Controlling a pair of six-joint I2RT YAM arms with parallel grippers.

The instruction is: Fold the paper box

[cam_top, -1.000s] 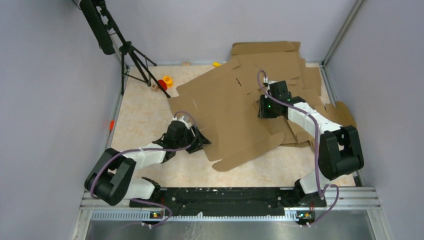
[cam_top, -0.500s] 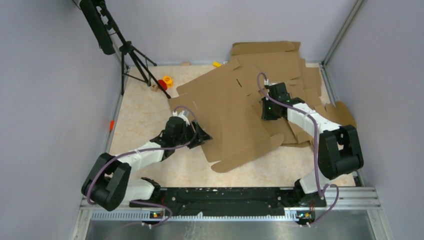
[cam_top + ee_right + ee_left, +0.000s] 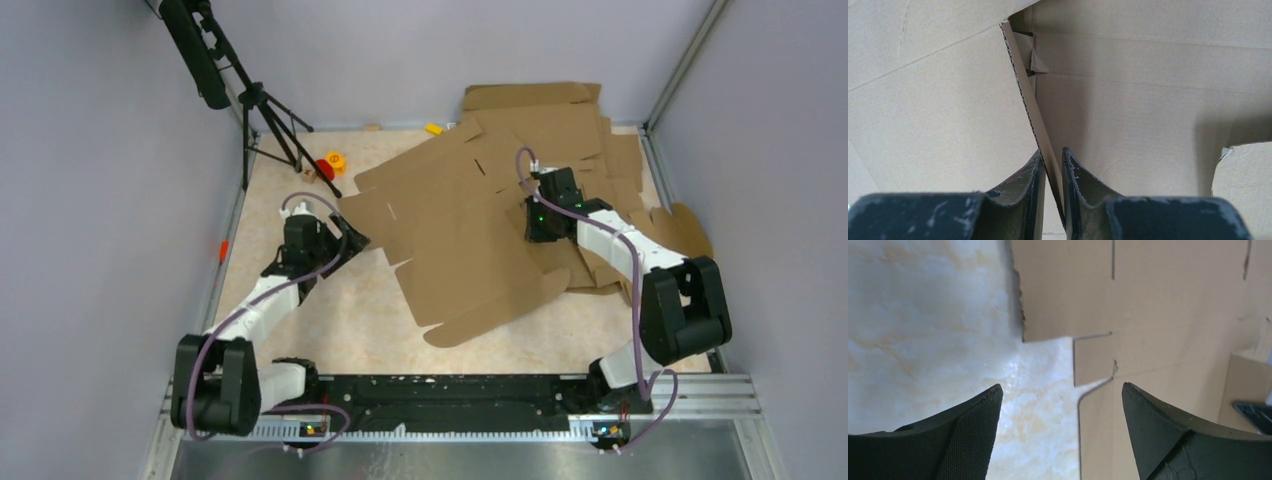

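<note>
Status: paper box (image 3: 470,240) is a flat, unfolded blank mid-table, its far-right part overlapping the stack of spare blanks (image 3: 610,160); no flap looks raised in the top view. Change over the last second: the left gripper (image 3: 350,242) has let go of the near-left edge it was working and swung back and to the left. It now sits at the blank's left corner, jaws wide apart with nothing between them. The left wrist view shows bare table (image 3: 923,315) under it, with the notched flap edge ahead. The blank itself hasn't visibly shifted. The right gripper (image 3: 1052,156) hasn't moved and is still pinched on a corrugated edge at the blank's right side, both fingers tight against the board. My read: no fold has been made yet. The left arm is setting up for a new grip on the corner flap while the right anchors the sheet. Risk: the right-hand pinch could catch a spare blank too; I can't rule that out.
</note>
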